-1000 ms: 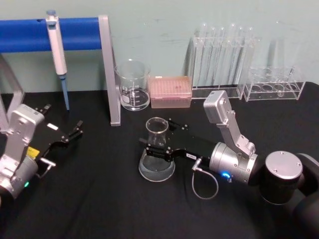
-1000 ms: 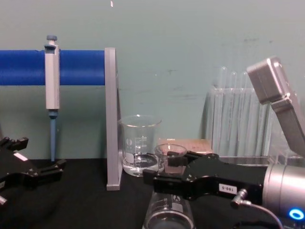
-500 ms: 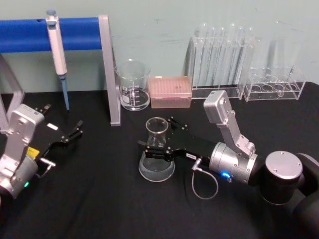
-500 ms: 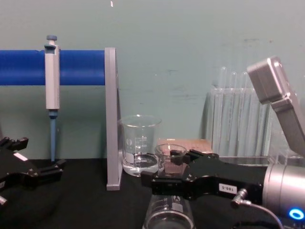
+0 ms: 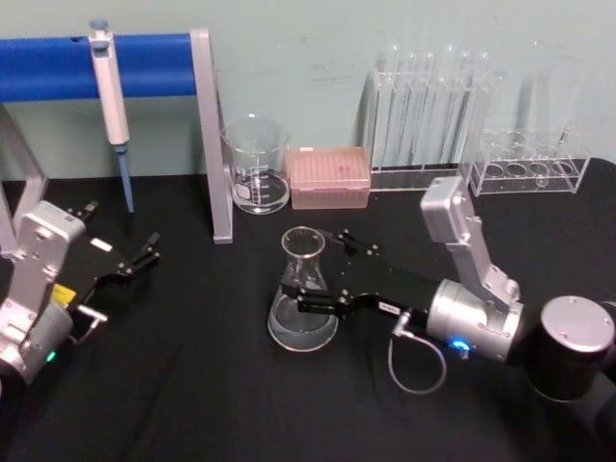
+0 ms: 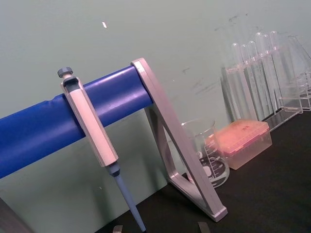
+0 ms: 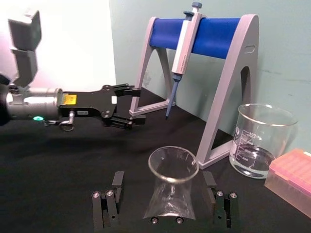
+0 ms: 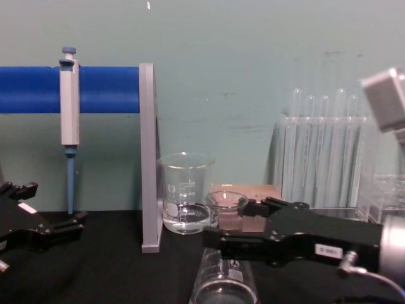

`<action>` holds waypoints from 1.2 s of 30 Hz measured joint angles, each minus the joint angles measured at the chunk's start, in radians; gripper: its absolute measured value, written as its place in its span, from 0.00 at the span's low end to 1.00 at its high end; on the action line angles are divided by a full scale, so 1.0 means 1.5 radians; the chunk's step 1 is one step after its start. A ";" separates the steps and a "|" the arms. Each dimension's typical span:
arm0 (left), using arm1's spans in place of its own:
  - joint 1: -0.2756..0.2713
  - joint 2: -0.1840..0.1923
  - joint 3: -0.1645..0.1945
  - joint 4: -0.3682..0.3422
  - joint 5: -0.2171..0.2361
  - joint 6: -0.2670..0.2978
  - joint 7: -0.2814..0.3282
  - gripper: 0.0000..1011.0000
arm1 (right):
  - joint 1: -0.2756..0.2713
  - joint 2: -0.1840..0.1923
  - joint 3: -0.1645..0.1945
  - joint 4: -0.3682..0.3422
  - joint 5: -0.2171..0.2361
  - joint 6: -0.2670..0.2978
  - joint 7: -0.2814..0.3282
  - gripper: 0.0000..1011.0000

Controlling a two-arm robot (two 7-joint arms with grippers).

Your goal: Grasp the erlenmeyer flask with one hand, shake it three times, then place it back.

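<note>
Black cloth covers the desk (image 5: 192,385) before a pale green wall. Left gripper (image 5: 135,262) parked at the desk's left side, fingers spread with nothing between them; just beyond its fingertips a grey-and-blue pipette (image 5: 111,101) hangs on a blue-barred stand (image 5: 207,135). Behind and to the right of the stand's grey leg: a glass beaker (image 5: 256,166) with a little clear liquid, then a pink tip box (image 5: 329,177). Erlenmeyer flask (image 5: 303,294) stands upright on the desk near centre, base down, clear liquid in its bottom. Right gripper (image 5: 322,272) reaches in from the right, level with the flask; its fingers are spread, one on either side of the flask's neck and shoulder. In the right wrist view the flask (image 7: 171,189) sits between the two fingers (image 7: 115,187) with a visible gap on both sides, so the grasp is released, no contact seen. Far right, behind the arm: racks of test tubes (image 5: 428,106) against the wall.
</note>
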 joint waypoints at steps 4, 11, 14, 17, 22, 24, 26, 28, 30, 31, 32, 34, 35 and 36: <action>0.000 0.000 0.000 0.000 0.000 0.000 0.000 0.99 | -0.017 0.023 0.007 -0.026 0.011 0.001 0.005 0.99; 0.000 0.000 0.000 0.000 0.000 0.000 0.000 0.99 | -0.051 0.061 0.029 -0.066 0.033 0.003 0.002 0.99; 0.000 0.000 0.000 0.000 0.000 0.000 0.000 0.99 | -0.065 0.076 0.038 -0.081 0.042 0.003 0.000 0.99; 0.000 0.000 0.000 0.000 0.000 0.000 0.000 0.99 | -0.077 0.088 0.048 -0.093 0.049 0.002 -0.005 0.99; 0.000 0.000 0.000 0.000 0.000 0.000 0.000 0.99 | -0.096 0.093 0.074 -0.107 0.057 -0.003 -0.040 0.99; 0.000 0.000 0.000 0.000 0.000 0.000 0.000 0.99 | -0.101 0.087 0.085 -0.109 0.058 -0.005 -0.062 0.99; 0.000 0.000 0.000 0.000 0.000 0.000 0.000 0.99 | -0.104 0.081 0.092 -0.109 0.057 -0.007 -0.077 0.99; 0.000 0.000 0.000 0.000 0.000 0.000 0.000 0.99 | -0.106 0.071 0.102 -0.108 0.053 -0.010 -0.097 0.99; 0.000 0.000 0.000 0.000 0.000 0.000 0.000 0.99 | -0.107 0.063 0.107 -0.107 0.048 -0.011 -0.111 0.99; 0.000 0.000 0.000 0.000 0.000 0.000 0.000 0.99 | -0.107 0.057 0.111 -0.104 0.043 -0.012 -0.124 0.99; 0.000 0.000 0.000 0.000 0.000 0.000 0.000 0.99 | -0.107 0.053 0.114 -0.103 0.040 -0.012 -0.131 0.99; 0.000 0.000 0.000 0.000 0.000 0.000 0.000 0.99 | -0.108 0.040 0.120 -0.097 0.030 -0.013 -0.153 0.99; 0.000 0.000 0.000 0.000 0.000 0.000 0.000 0.99 | -0.108 0.036 0.121 -0.095 0.025 -0.014 -0.162 0.99; 0.000 0.000 0.000 0.000 0.000 0.000 0.000 0.99 | -0.108 0.031 0.123 -0.092 0.021 -0.014 -0.169 0.99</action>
